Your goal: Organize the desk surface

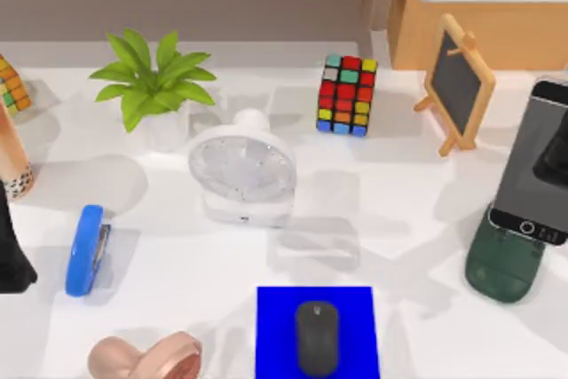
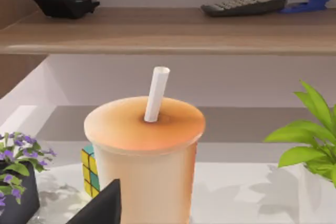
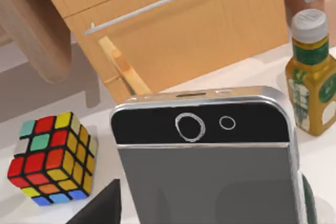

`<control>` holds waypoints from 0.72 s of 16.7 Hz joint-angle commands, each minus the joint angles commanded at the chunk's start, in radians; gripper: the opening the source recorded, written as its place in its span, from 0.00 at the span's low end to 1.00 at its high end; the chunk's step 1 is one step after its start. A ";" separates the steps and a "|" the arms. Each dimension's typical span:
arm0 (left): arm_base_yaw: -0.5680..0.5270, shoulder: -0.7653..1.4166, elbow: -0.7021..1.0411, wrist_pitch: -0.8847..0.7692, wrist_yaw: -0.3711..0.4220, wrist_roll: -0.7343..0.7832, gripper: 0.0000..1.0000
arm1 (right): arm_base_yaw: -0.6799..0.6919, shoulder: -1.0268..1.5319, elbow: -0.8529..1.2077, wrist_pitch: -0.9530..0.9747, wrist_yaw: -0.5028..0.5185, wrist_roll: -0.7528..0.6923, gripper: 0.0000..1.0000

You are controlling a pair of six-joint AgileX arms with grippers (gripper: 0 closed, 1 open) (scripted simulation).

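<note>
the left gripper (image 2: 102,205) sits low against a lidded drink cup (image 2: 144,161) with a straw; whether it grips i cannot tell. the right gripper (image 3: 100,208) sits just beside a phone (image 3: 210,166) propped upright in a green stand (image 1: 503,264), likely so the screen faces out; its closure i cannot tell either. farther out across the desk surface (image 1: 399,210) lie a fan (image 1: 241,170), stapler (image 1: 86,250) and rubik's cube (image 1: 347,95), with a mouse (image 1: 317,336) set on its blue mat (image 1: 275,326).

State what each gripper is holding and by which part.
Cannot be told. The left gripper is beside the drink cup; the right gripper is at the phone. No grip point is visible.
</note>
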 joint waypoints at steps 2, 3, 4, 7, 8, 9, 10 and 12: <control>0.000 0.000 0.000 0.000 0.000 0.000 1.00 | -0.078 -0.142 -0.069 0.075 -0.117 -0.121 1.00; 0.000 0.000 0.000 0.000 0.000 0.000 1.00 | -0.117 -0.198 -0.094 0.100 -0.169 -0.167 1.00; 0.000 0.000 0.000 0.000 0.000 0.000 1.00 | -0.153 -0.244 -0.115 0.123 -0.219 -0.204 1.00; 0.000 0.000 0.000 0.000 0.000 0.000 1.00 | -0.263 -0.381 -0.206 0.206 -0.364 -0.311 1.00; 0.000 0.000 0.000 0.000 0.000 0.000 1.00 | -0.307 -0.437 -0.255 0.234 -0.408 -0.357 1.00; 0.000 0.000 0.000 0.000 0.000 0.000 1.00 | -0.360 -0.493 -0.311 0.255 -0.450 -0.406 1.00; 0.000 0.000 0.000 0.000 0.000 0.000 1.00 | -0.415 -0.546 -0.368 0.272 -0.494 -0.457 1.00; 0.000 0.000 0.000 0.000 0.000 0.000 1.00 | -0.519 -0.645 -0.468 0.303 -0.574 -0.558 1.00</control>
